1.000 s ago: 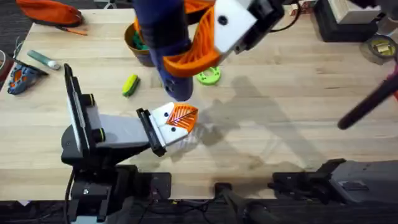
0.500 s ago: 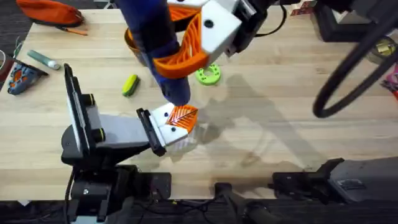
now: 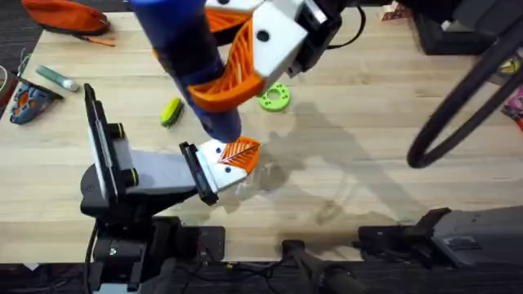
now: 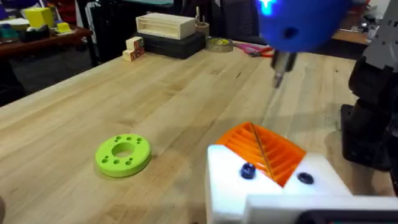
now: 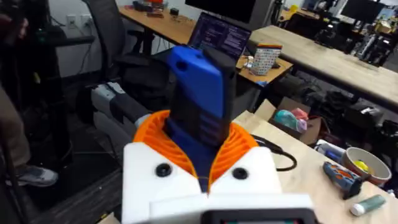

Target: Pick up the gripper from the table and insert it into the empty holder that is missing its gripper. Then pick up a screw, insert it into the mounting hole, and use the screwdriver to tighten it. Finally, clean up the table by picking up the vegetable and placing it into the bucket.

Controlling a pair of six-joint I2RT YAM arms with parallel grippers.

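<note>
While screwdriver [image 3: 192,61] looms, disc [image 3: 274,98] lies apparently beside vegetable [image 3: 170,112].

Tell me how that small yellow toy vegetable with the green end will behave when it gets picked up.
The small yellow toy vegetable with the green end looks light, so lifting should be easy. Its rounded oblong shape may roll if nudged sideways. The smooth-looking surface could slip between fingers, so gripping across its middle seems safest.

right gripper [image 3: 225,73] raised close under the overhead camera, tilted down-left, orange pads clamped on the screwdriver [image 3: 184,57], left arm low over the table, wrist level, left gripper [image 3: 233,159] pointing right, finger state unclear
</note>
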